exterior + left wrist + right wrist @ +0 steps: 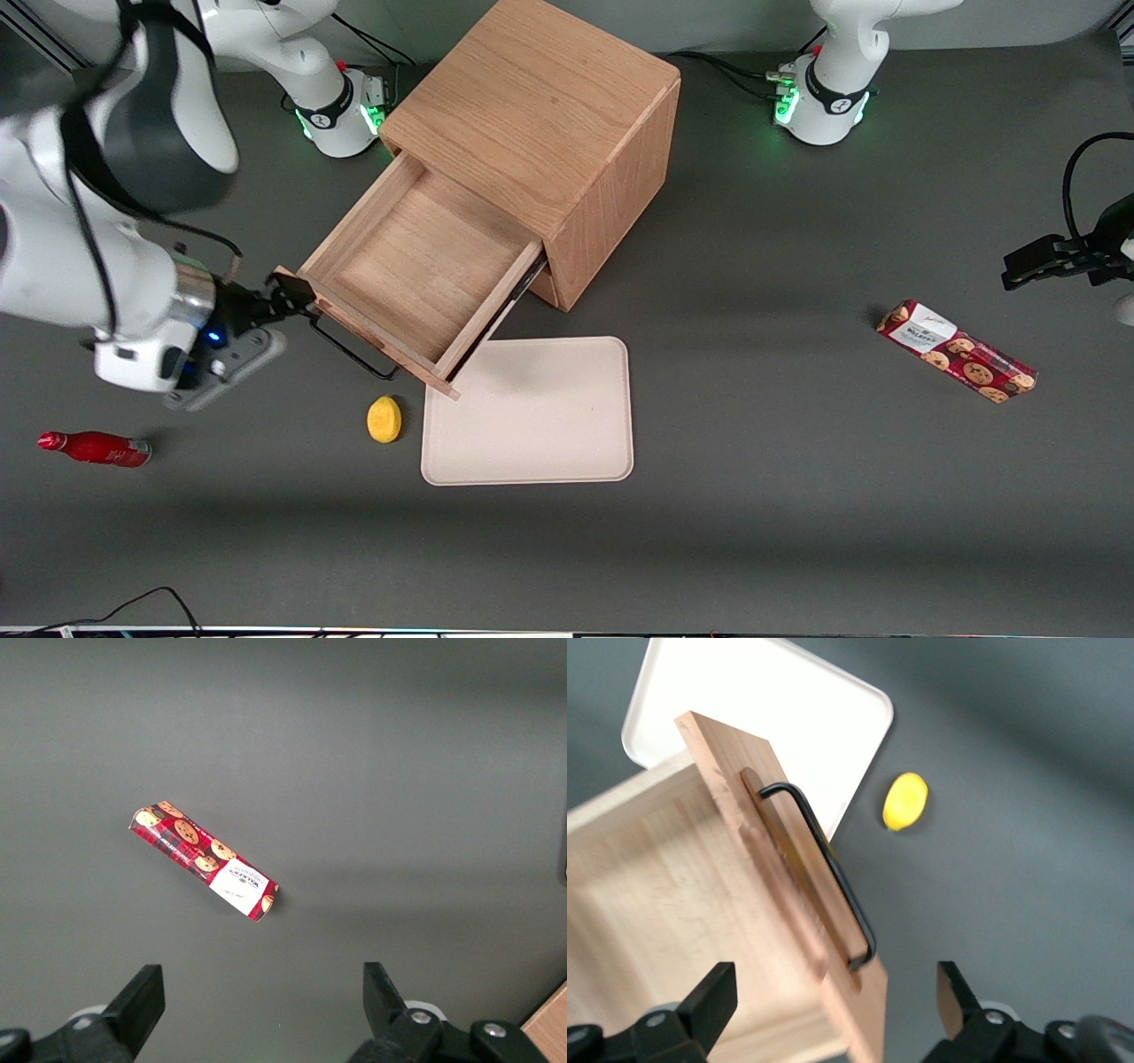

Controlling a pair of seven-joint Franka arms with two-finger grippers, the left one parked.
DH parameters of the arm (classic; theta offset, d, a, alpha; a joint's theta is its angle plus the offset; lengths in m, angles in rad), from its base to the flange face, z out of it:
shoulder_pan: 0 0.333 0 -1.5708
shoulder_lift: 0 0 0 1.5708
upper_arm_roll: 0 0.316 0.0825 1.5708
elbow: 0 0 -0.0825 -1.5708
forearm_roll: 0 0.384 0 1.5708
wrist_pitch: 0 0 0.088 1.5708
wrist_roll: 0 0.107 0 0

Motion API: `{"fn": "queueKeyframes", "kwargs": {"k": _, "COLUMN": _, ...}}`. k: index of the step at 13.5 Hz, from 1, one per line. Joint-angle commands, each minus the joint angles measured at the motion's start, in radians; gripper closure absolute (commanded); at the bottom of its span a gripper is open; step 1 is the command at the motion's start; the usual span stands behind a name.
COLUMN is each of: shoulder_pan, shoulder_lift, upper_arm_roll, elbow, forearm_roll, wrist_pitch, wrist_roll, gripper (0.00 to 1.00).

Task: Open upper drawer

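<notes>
The oak cube cabinet [540, 106] stands at the table's middle. Its upper drawer [416, 266] is pulled well out, showing an empty light-wood tray. The thin dark bar handle [350, 350] runs along the drawer's flat front. My gripper [297, 297] is at the end of the drawer front toward the working arm's end of the table. In the right wrist view the gripper [835, 983] is open, its fingers [718, 992] wide apart on either side of the drawer front's end [859, 1010], with the handle [824, 859] just ahead. It holds nothing. The lower drawer is hidden under the upper one.
A cream tray [532, 443] lies nearer the front camera than the drawer, also in the wrist view [833, 726]. A yellow lemon [384, 418] [905, 801] lies beside it. A red bottle [96, 448] lies toward the working arm's end. A cookie box [957, 351] [204, 859] lies toward the parked arm's end.
</notes>
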Motion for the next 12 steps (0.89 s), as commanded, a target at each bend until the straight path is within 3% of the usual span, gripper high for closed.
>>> {"fn": "queueKeyframes", "kwargs": {"k": 1, "shoulder_pan": -0.036, "shoulder_lift": -0.146, "upper_arm_roll": 0.003, "elbow": -0.142, "forearm_roll": -0.043, "wrist_pitch": 0.005, "wrist_roll": 0.214, "gripper": 0.00}}
{"fn": "queueKeyframes", "kwargs": {"k": 3, "shoulder_pan": -0.071, "shoulder_lift": -0.195, "upper_arm_roll": 0.066, "elbow": -0.188, "forearm_roll": -0.152, "wrist_pitch": -0.005, "wrist_roll": 0.424, "gripper": 0.00}}
{"fn": "queueKeyframes", "kwargs": {"k": 5, "shoulder_pan": -0.189, "shoulder_lift": -0.270, "upper_arm_roll": 0.198, "elbow": -0.280, "forearm_roll": -0.213, "wrist_pitch": 0.006, "wrist_roll": 0.520, "gripper": 0.00}}
{"fn": "queueKeyframes", "kwargs": {"k": 9, "shoulder_pan": -0.347, "shoulder_lift": -0.368, "upper_arm_roll": 0.229, "elbow": -0.420, "forearm_roll": -0.209, "wrist_pitch": 0.074, "wrist_roll": 0.503, "gripper": 0.00}}
{"fn": "queueKeyframes", "kwargs": {"k": 12, "shoulder_pan": -0.364, "shoulder_lift": -0.393, "upper_arm_roll": 0.215, "elbow": -0.420, "forearm_roll": -0.218, "wrist_pitch": 0.037, "wrist_roll": 0.440, "gripper": 0.00}}
